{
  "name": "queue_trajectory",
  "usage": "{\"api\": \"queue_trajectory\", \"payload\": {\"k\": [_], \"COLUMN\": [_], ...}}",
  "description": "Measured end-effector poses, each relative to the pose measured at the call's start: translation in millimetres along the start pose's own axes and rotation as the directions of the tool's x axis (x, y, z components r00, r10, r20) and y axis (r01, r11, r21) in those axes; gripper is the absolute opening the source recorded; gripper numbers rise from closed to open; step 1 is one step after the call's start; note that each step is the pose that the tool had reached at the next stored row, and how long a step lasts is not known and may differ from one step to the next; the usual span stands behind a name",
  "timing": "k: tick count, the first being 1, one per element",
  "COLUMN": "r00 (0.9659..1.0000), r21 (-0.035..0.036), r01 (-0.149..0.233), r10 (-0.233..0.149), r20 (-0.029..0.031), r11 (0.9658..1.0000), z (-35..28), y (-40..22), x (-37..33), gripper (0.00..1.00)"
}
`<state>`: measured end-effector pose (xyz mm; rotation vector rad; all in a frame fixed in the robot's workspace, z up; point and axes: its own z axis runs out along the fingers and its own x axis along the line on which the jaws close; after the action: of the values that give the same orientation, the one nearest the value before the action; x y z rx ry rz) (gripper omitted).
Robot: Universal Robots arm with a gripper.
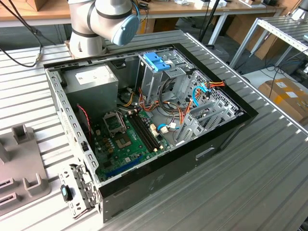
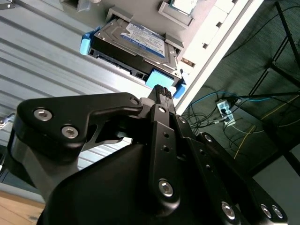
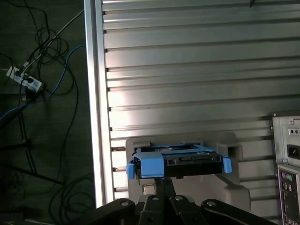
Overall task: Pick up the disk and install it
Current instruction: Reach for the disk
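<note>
The disk (image 2: 140, 40) is a silver hard drive with a white-and-blue label, clipped in a light-blue carrier. It stands upright in a grey holder (image 3: 234, 187) on the slatted metal table, close to the table's edge. In the first wrist view the disk (image 3: 187, 161) shows end-on, with a blue tab at one corner. My gripper (image 2: 161, 91) is shut, its black fingers pressed together, and the tips stop just short of that blue tab. In the first wrist view the gripper (image 3: 164, 183) sits right in front of the carrier's edge, with nothing visibly between the fingers.
An open computer case (image 1: 159, 115) lies on the table, holding a green board, loose cables, a grey power-supply box (image 1: 91, 79) and a tall metal cage topped by a blue bracket (image 1: 156, 62). Grey fixtures (image 1: 19, 163) stand at the exterior view's left. Cables lie on the floor past the table edge (image 3: 96, 117).
</note>
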<state>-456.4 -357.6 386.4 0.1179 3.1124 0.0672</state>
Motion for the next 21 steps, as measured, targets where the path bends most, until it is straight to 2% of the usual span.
{"api": "queue_trajectory", "payload": {"k": [3, 7, 12, 16, 19, 21], "r00": [1.0000, 1.0000, 0.9995, 0.9995, 0.9995, 0.9995], "r21": [0.0003, 0.0012, 0.0117, 0.0195, 0.0314, 0.0356], "r01": [0.000, 0.000, -0.001, -0.001, -0.001, 0.000], "r10": [0.000, 0.000, 0.001, 0.001, 0.002, 0.001], "r20": [-0.0013, -0.0017, -0.0310, -0.0320, -0.0312, -0.0313], "r11": [1.0000, 1.0000, 0.9999, 0.9998, 0.9995, 0.9994], "z": [3.5, 3.8, 4.9, 5.1, 6.2, 7.7], "y": [0.3, 0.3, 0.2, 0.2, 0.2, 0.1], "x": [0.2, 0.2, 0.2, 0.1, 0.2, 0.1], "gripper": [0.11, 0.11, 0.11, 0.11, 0.11, 0.11]}}
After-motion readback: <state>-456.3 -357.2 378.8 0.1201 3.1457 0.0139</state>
